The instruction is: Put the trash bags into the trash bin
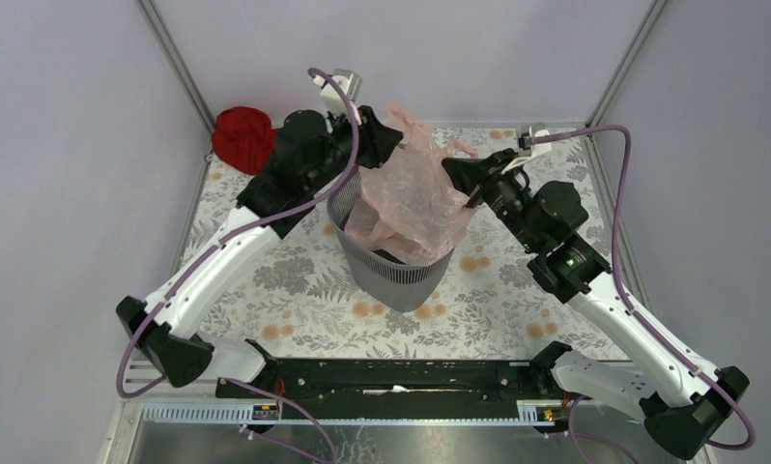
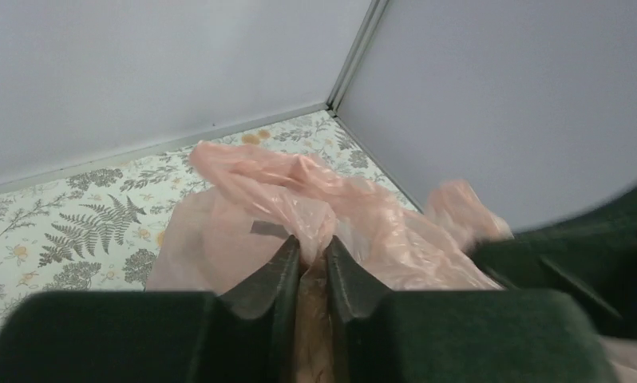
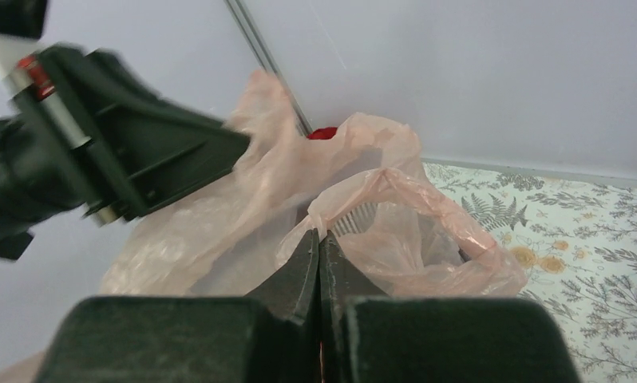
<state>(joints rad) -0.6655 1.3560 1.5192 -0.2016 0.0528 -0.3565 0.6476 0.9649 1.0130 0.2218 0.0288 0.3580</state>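
The pale pink trash bag (image 1: 415, 188) hangs partly inside the dark grey mesh trash bin (image 1: 393, 275), which stands upright mid-table. My left gripper (image 1: 386, 130) is shut on the bag's upper left edge; the wrist view shows pink film (image 2: 299, 199) pinched between its fingers (image 2: 277, 267). My right gripper (image 1: 456, 172) is shut on the bag's right edge; in its wrist view the film (image 3: 395, 215) bunches at the closed fingertips (image 3: 319, 239). Both hold the bag's mouth above the bin's rim. A bit of the bin's mesh (image 3: 355, 217) shows through the bag.
A red cloth (image 1: 243, 138) lies at the back left corner against the wall; it peeks out in the right wrist view (image 3: 325, 132). The floral tabletop (image 1: 295, 290) is walled on three sides. The left arm (image 3: 100, 152) crosses the right wrist view.
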